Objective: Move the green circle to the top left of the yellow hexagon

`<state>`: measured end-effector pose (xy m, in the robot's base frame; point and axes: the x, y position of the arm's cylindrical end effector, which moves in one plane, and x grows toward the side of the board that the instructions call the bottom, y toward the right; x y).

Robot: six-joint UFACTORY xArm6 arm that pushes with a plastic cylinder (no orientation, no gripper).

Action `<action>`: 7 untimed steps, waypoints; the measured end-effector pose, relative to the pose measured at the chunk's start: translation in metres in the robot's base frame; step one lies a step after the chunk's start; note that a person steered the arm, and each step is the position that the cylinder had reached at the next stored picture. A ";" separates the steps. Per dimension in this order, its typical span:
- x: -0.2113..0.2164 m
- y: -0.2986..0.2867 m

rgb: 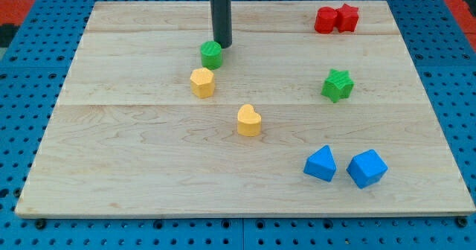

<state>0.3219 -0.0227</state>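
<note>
The green circle [212, 54] sits on the wooden board, just above and slightly right of the yellow hexagon [202, 82], nearly touching it. My tip [222, 45] stands right against the green circle's upper right side. The dark rod rises from there to the view's top edge.
A yellow heart [249, 120] lies below and right of the hexagon. A green star [338, 85] is at the right. Two red blocks [335, 18] touch each other at the top right. Two blue blocks [320, 164] [367, 168] lie at the bottom right. The board's edge [44, 131] borders blue pegboard.
</note>
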 end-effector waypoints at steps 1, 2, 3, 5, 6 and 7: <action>0.049 -0.011; 0.043 0.003; 0.040 0.028; 0.074 0.016; 0.068 -0.013; 0.067 -0.050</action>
<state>0.3894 -0.0723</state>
